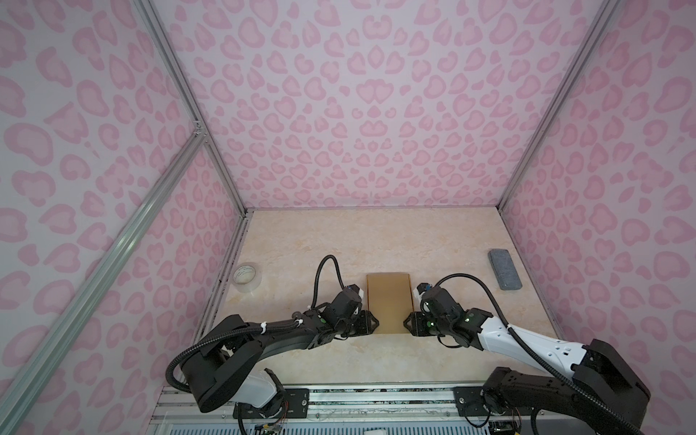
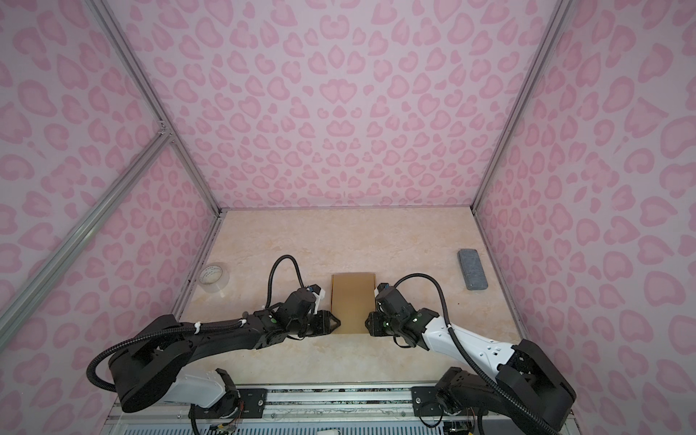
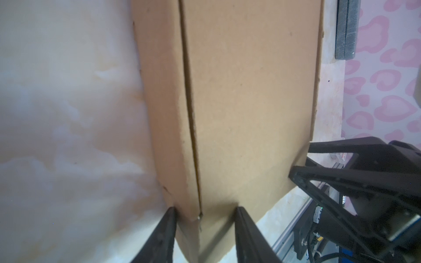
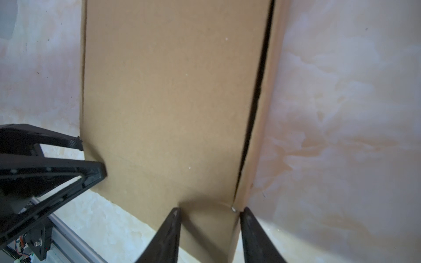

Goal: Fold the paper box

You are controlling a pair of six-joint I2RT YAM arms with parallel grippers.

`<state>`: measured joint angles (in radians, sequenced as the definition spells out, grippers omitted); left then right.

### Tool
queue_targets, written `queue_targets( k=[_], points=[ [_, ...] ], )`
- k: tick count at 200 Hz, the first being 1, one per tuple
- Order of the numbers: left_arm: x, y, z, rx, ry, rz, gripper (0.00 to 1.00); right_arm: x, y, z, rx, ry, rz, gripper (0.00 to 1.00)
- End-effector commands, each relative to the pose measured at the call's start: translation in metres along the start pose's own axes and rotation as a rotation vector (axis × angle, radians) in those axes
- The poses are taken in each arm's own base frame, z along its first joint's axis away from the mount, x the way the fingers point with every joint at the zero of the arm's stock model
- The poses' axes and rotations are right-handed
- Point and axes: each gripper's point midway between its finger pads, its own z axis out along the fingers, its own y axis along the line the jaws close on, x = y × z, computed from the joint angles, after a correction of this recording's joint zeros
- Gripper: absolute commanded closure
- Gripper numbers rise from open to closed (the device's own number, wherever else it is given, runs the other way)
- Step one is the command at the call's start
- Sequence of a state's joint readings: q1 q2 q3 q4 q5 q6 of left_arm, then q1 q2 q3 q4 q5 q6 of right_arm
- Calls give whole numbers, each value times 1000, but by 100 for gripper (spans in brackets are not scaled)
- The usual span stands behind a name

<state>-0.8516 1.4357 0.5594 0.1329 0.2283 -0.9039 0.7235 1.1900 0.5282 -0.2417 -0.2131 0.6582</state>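
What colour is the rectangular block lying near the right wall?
Grey, faintly speckled; the block shows best in a top view.

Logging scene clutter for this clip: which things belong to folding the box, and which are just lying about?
In use: paper box, left gripper and right gripper at its near corners.
Lying about: tape roll, grey block.

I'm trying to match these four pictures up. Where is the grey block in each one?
Both top views: the grey block lies far right on the table, near the wall.
Left wrist view: a dark sliver at the upper edge.
Right wrist view: not visible.
Shared landmark: the cardboard box.
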Motion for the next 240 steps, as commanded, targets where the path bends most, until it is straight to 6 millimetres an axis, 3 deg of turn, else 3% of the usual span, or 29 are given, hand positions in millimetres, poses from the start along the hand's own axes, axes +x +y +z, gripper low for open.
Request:
queue_targets(
  k=[1,89,115,240],
  points=[
    [-4,-1,-1,1,-24,17,54,0,1,-1,-2,8,-13,55],
    [-7,-2,-3,9,-44,18,56,1,0,1,1,13,-14,55],
    [-8,-2,-5,14,-61,16,68,-1,0,0,2,2,-13,56],
    [-8,8,-9,-35,-61,25,57,-3,-2,-3,8,1,-8,57]
  ],
)
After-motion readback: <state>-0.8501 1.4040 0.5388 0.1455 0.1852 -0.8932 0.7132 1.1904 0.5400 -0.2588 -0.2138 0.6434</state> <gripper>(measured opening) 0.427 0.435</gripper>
